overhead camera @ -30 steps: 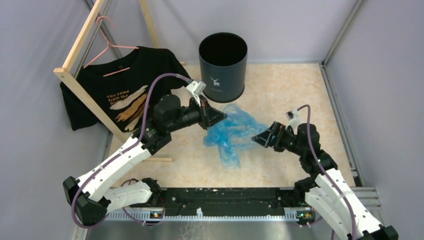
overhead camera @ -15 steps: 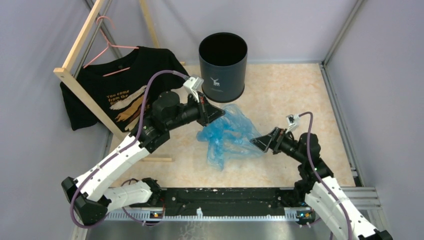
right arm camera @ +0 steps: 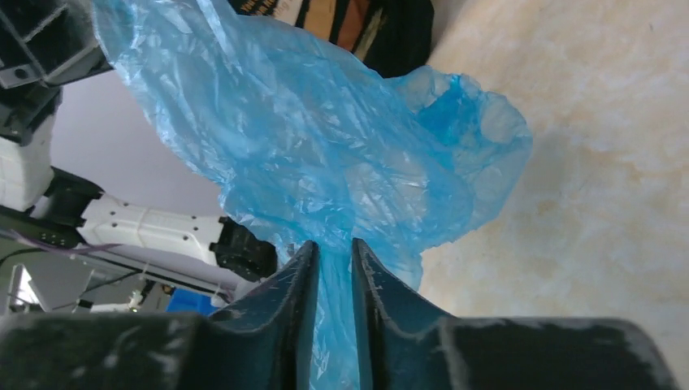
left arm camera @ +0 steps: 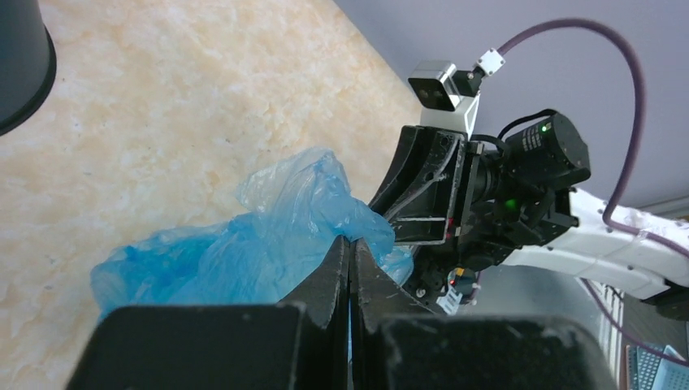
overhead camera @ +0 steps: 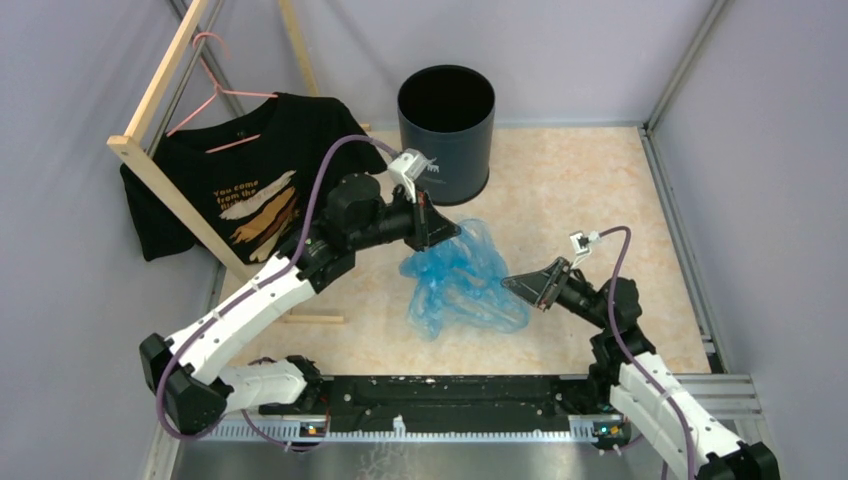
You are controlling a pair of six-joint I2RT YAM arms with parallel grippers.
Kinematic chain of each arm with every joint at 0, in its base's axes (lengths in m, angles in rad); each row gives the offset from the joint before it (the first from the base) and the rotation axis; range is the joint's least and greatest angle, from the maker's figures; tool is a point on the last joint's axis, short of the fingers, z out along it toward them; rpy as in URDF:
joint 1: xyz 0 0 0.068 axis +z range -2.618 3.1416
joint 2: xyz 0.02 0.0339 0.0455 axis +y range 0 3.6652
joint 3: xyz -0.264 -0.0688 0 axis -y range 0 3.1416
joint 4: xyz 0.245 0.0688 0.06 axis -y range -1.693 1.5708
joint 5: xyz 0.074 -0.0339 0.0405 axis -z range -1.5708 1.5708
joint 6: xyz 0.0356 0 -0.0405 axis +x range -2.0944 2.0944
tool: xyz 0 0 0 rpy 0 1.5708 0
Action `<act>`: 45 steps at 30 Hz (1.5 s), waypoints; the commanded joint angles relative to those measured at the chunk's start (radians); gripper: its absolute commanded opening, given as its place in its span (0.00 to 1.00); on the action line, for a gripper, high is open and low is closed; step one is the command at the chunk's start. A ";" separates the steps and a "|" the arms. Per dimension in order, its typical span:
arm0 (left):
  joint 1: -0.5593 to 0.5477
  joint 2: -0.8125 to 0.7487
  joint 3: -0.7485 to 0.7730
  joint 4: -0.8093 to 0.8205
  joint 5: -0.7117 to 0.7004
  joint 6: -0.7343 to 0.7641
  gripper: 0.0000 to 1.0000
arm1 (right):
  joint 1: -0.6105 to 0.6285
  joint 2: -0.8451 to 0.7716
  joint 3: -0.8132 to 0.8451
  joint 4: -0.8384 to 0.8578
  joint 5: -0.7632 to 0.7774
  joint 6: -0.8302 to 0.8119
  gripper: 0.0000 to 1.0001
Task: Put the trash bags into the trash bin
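Note:
The trash bag [overhead camera: 462, 285], thin crinkly light-blue plastic, hangs bunched between both arms just above the table, in front of the trash bin [overhead camera: 446, 130]. My left gripper [overhead camera: 452, 232] is shut on the bag's upper left fold. In the left wrist view the film [left arm camera: 268, 236] bulges out round the pinched tips of that gripper [left arm camera: 350, 240]. My right gripper [overhead camera: 508, 283] holds the bag's right edge. The right wrist view shows its jaws drawn close on a strip of the bag [right arm camera: 325, 146], at the gripper [right arm camera: 333, 244]. The bin stands upright, its mouth open.
A black T-shirt [overhead camera: 250, 180] hangs on a pink hanger [overhead camera: 215, 95] from a wooden rack [overhead camera: 165, 160] at the back left. The rack's foot [overhead camera: 310, 318] lies beside the left arm. A metal rail [overhead camera: 670, 220] borders the table on the right.
My right gripper went from open to closed on the bag's right edge and drew back a little. The left arm held its end of the bag almost still, near the bin.

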 commanded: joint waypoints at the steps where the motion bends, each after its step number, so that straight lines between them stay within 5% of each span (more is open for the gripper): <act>1: 0.000 0.051 0.092 -0.087 -0.016 0.089 0.00 | 0.011 0.052 0.060 -0.088 0.045 -0.056 0.07; 4: 0.000 0.074 0.110 -0.161 -0.129 0.132 0.05 | 0.011 0.021 0.068 -0.254 0.169 -0.087 0.00; 6: 0.000 0.078 0.098 -0.173 -0.141 0.142 0.19 | 0.010 -0.011 0.033 -0.225 0.179 -0.063 0.00; 9: 0.000 0.066 0.067 -0.194 -0.154 0.151 0.77 | 0.011 -0.064 0.018 -0.263 0.214 -0.045 0.00; 11: 0.000 0.046 0.043 -0.236 -0.194 0.154 0.97 | 0.011 -0.093 0.028 -0.326 0.257 -0.057 0.00; 15: 0.000 -0.039 -0.046 -0.326 -0.230 0.104 0.99 | 0.010 -0.116 0.074 -0.449 0.314 -0.113 0.00; 22: 0.000 -0.262 -0.380 -0.304 -0.073 -0.154 0.98 | 0.010 -0.072 0.125 -0.491 0.354 -0.186 0.00; 30: -0.007 -0.411 -0.693 -0.037 0.058 -0.320 0.98 | 0.010 -0.003 0.160 -0.469 0.317 -0.188 0.00; 34: -0.016 -0.393 -0.799 0.163 0.055 -0.355 0.89 | 0.011 -0.024 0.161 -0.487 0.311 -0.171 0.00; 41: -0.038 -0.191 -0.762 0.329 -0.014 -0.282 0.87 | 0.011 -0.083 0.134 -0.511 0.295 -0.133 0.00; 45: -0.045 -0.084 -0.755 0.413 0.001 -0.294 0.72 | 0.011 -0.087 0.139 -0.538 0.295 -0.138 0.00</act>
